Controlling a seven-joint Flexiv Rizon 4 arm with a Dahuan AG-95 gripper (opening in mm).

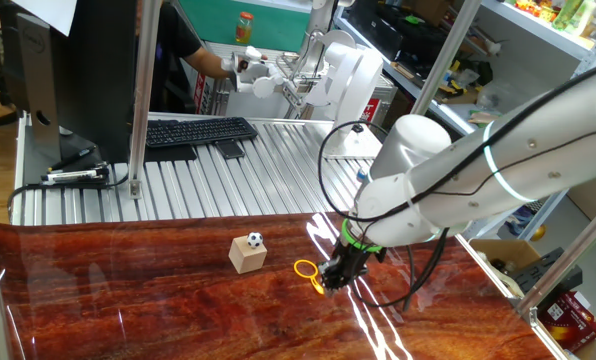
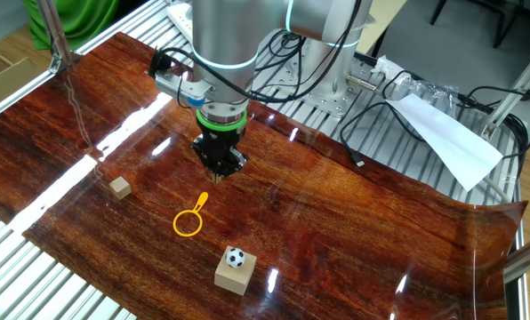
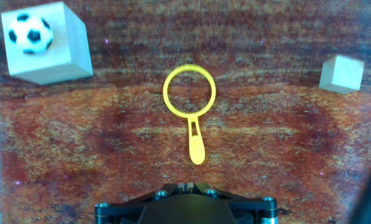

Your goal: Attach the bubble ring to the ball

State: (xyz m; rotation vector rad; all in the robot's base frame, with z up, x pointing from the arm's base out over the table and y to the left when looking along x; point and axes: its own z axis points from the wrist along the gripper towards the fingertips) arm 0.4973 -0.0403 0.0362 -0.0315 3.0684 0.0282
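The yellow-orange bubble ring (image 2: 201,202) lies flat on the wooden table, its handle pointing toward my gripper. It also shows in the hand view (image 3: 197,146) and in the first fixed view (image 1: 315,284). The black-and-white ball (image 2: 236,258) sits on top of a light wooden cube (image 2: 232,277), apart from the ring; in the hand view the ball (image 3: 30,33) is at the top left. My gripper (image 2: 219,171) hovers just above the table beside the handle end. Its jaws look closed together and hold nothing (image 3: 185,185).
A small plain tan cube (image 2: 119,187) stands on the table to one side of the ring, at the right in the hand view (image 3: 341,73). A keyboard (image 1: 198,130) lies on the ribbed metal bench behind the table. Cables (image 2: 372,116) and a white sheet (image 2: 447,138) lie by the arm's base.
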